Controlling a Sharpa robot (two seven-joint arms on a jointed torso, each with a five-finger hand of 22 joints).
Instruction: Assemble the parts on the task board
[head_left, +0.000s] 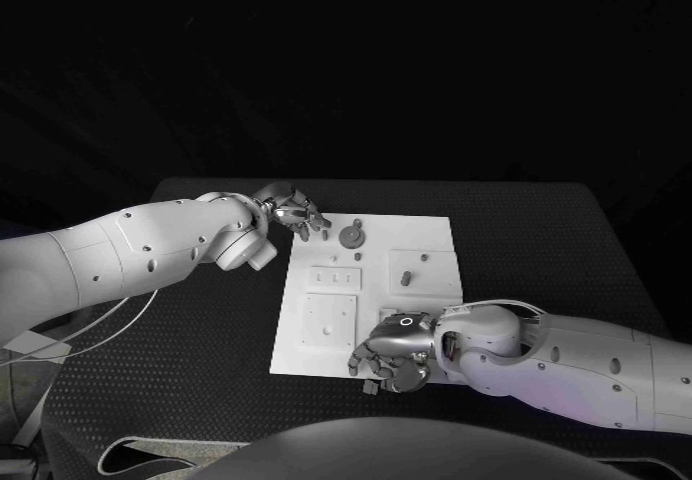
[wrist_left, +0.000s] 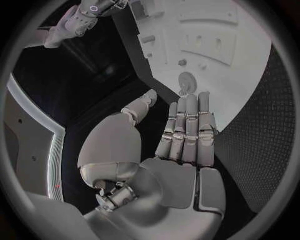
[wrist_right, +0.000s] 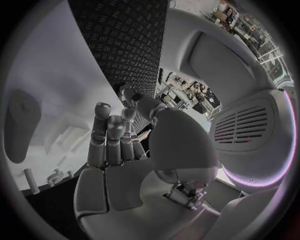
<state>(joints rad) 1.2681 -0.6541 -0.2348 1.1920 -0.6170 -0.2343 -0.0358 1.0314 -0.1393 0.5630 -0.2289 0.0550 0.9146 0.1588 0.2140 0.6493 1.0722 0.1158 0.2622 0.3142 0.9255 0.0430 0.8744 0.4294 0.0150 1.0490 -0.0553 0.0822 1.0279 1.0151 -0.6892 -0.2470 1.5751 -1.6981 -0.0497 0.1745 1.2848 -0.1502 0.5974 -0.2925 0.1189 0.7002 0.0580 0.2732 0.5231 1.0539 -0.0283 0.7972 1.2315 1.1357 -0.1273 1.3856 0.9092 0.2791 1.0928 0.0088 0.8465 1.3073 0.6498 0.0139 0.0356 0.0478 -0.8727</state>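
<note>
The white task board lies in the middle of the black table. A round grey part sits near its far left corner, and a small grey part stands in a recess further right. My left hand hovers at that far left corner with nothing in it. In the left wrist view its fingers reach out straight, just short of the round part on the board. My right hand is over the board's near edge. The right wrist view shows this hand with fingers partly curled and nothing held, beside the board.
The black table extends to the right of the board. White cables trail along the table's left side under my left arm. The tip of my right thumb shows just off the board's near edge.
</note>
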